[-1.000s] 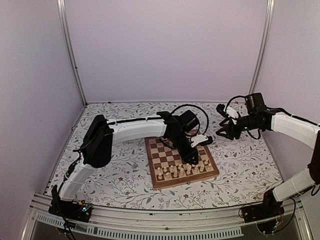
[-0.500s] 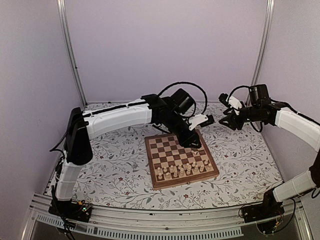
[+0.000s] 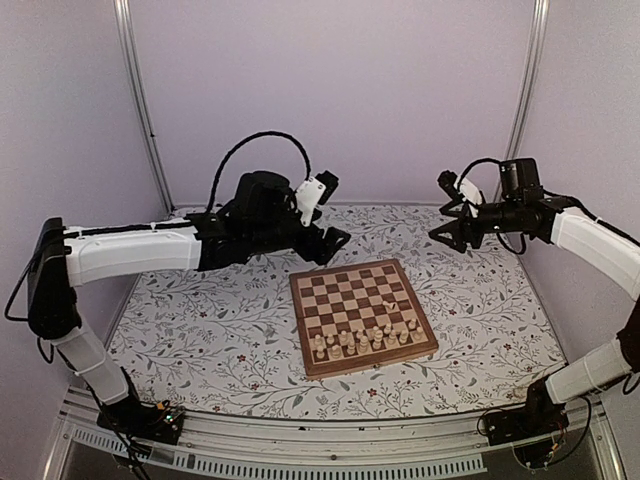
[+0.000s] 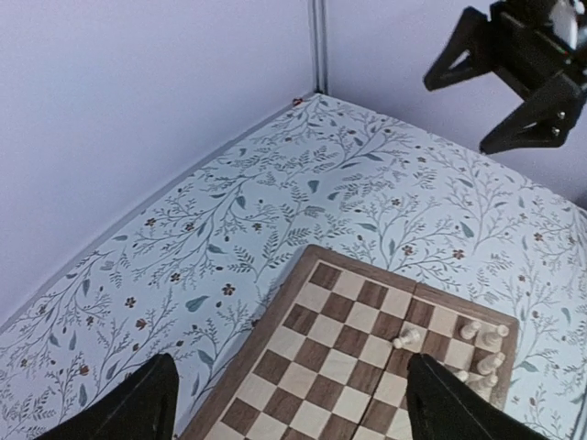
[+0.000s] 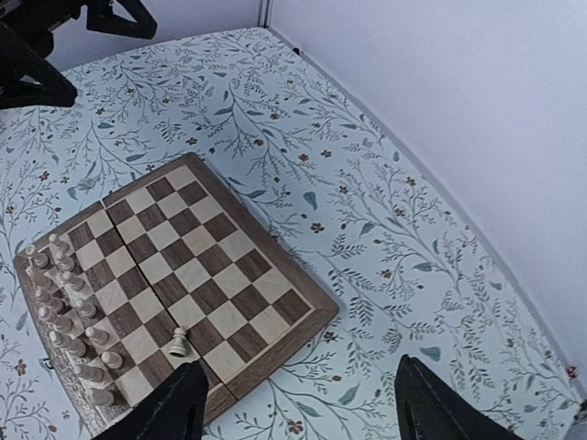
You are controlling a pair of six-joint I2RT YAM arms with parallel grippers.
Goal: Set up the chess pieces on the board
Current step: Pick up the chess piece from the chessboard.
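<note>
The board (image 3: 340, 290) lies mid-table on the floral cloth. Cream chess pieces (image 3: 365, 338) fill its two near rows, and one lone pawn (image 3: 390, 303) lies apart on its side, further in on the right side. My left gripper (image 3: 330, 213) hangs open and empty in the air behind the board's far left corner. My right gripper (image 3: 443, 210) hovers open and empty beyond the far right corner. In the left wrist view the board (image 4: 339, 357) and the pawn (image 4: 406, 338) lie below the wide left gripper (image 4: 293, 412). The right wrist view shows the pawn (image 5: 179, 344) by the board (image 5: 211, 247) edge.
White enclosure walls with metal corner posts (image 3: 140, 100) close in the table on the back and sides. The floral tabletop (image 3: 210, 340) surrounds the board. Each arm's gripper shows in the other's wrist view, the right gripper (image 4: 514, 73) and the left gripper (image 5: 55, 37).
My left arm has lifted off the board's right side and swung back to the left, its jaws opening and leaving the lone pawn lying on its side. The right gripper opened a little wider.
</note>
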